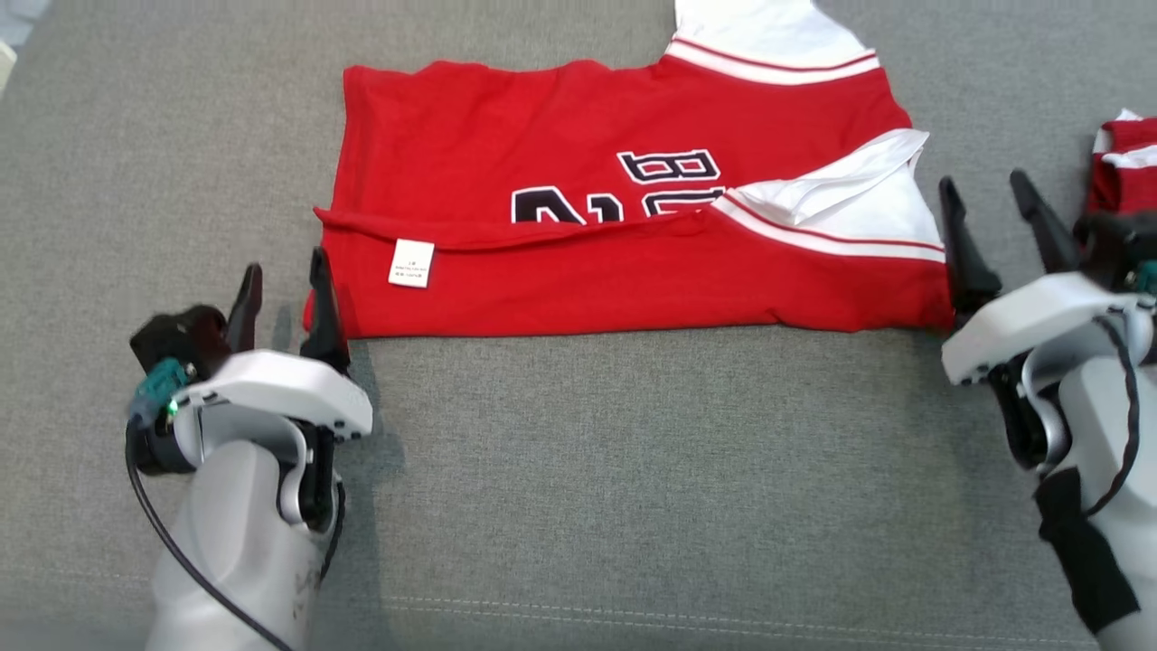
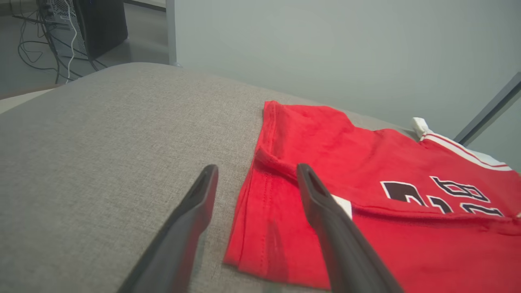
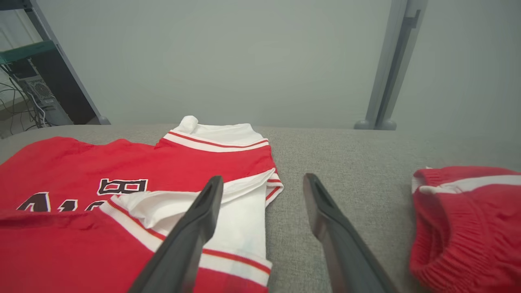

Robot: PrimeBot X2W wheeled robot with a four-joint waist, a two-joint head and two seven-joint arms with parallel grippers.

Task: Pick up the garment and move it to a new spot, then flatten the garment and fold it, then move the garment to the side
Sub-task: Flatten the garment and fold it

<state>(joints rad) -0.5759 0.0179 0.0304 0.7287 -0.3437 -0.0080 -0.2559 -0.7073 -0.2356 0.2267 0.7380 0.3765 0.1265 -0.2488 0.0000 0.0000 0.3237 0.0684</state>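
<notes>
The garment [image 1: 578,172] is a red jersey with white sleeves and dark lettering. It lies flat on the grey surface, and its near edge is folded up over the front, showing a white label [image 1: 411,263]. My left gripper [image 1: 286,271] stands open at the jersey's lower left corner; in the left wrist view the left gripper [image 2: 257,169] straddles the hem of the garment [image 2: 346,154], holding nothing. My right gripper [image 1: 983,185] is open beside the jersey's right end. In the right wrist view the right gripper [image 3: 263,179] straddles the white sleeve edge of the garment [image 3: 81,162], empty.
A second bunched red and white cloth [image 1: 1125,163] lies at the far right, close to my right arm, and appears as the red cloth [image 3: 468,219] beside the right fingers. The grey cushioned surface [image 1: 578,470] stretches toward me. A metal post [image 3: 390,81] and a computer with cables [image 2: 69,28] stand beyond.
</notes>
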